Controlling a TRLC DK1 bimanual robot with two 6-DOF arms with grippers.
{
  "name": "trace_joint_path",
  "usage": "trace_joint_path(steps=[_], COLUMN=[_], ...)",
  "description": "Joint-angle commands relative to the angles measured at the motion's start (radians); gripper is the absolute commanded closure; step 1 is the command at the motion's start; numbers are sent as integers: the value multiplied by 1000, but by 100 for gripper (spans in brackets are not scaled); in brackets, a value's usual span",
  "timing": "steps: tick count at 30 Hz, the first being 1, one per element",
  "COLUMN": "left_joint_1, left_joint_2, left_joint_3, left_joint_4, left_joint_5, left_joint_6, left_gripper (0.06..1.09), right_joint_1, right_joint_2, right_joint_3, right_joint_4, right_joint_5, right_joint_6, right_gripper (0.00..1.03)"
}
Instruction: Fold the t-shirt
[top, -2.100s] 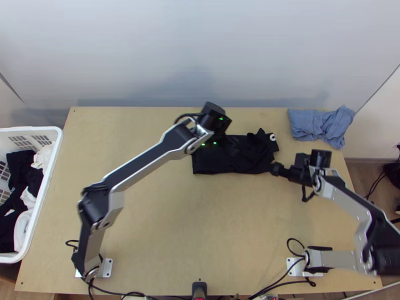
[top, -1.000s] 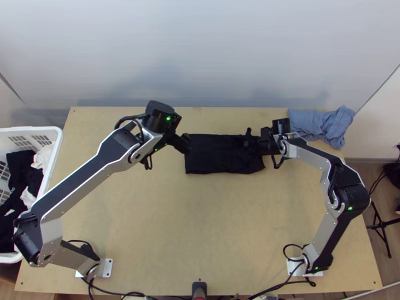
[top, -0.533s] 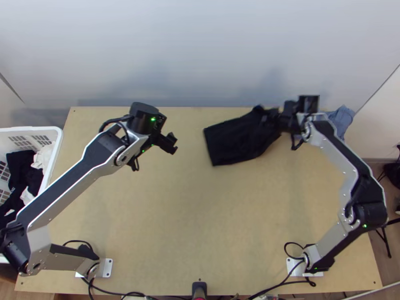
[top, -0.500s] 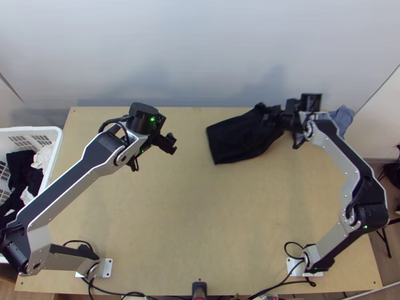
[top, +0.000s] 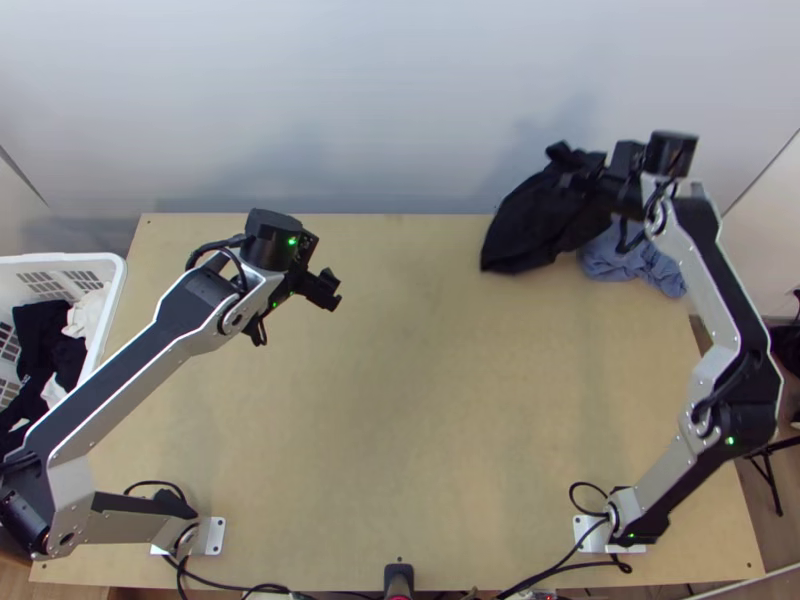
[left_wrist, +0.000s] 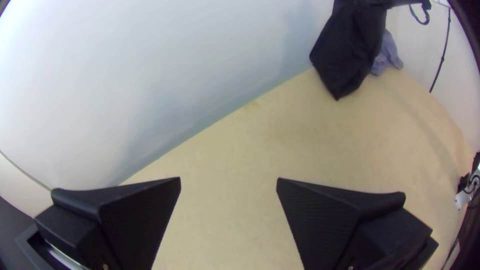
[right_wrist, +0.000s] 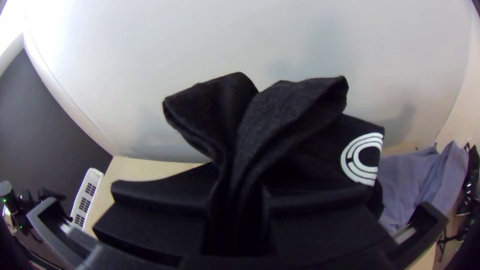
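My right gripper (top: 582, 181) pinches the black t-shirt (top: 535, 225), hanging far right near blue cloth (top: 635, 264); my left gripper (top: 329, 288) stands spread.

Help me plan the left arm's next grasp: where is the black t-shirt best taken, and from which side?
Probably by the low free corner of the black t-shirt, coming from the left arm's side. The right end effector pinches the bunched upper part, the cloth hangs to that corner, and the blue cloth lies on the far side. The left end effector is open.
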Motion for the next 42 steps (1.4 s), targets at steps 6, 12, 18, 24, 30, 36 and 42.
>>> trace_joint_path(steps=[6,12,18,24,30,36,42], left_joint_1=[33,42,42,41,47,57,57], left_joint_2=[-44,-69,-70,-67,-76,-109,-133], left_joint_3=[-60,-83,-95,-95,-117,-184,-210], left_joint_4=[7,38,50,61,61,84,85], left_joint_5=[0,0,0,2,0,0,0], left_joint_6=[-6,-15,-18,-23,-32,-34,-31], left_gripper=[15,15,15,15,15,15,15], right_joint_1=[-178,-284,-390,-440,-460,-474,-483], right_joint_2=[124,92,106,173,247,362,499], right_joint_3=[250,113,84,167,225,230,233], right_joint_4=[-149,-159,-142,-136,-120,-51,-1], right_joint_5=[4,4,1,-1,-1,1,24], right_joint_6=[-72,-150,-224,-269,-275,-295,-311], right_gripper=[100,100,100,100,100,100,100])
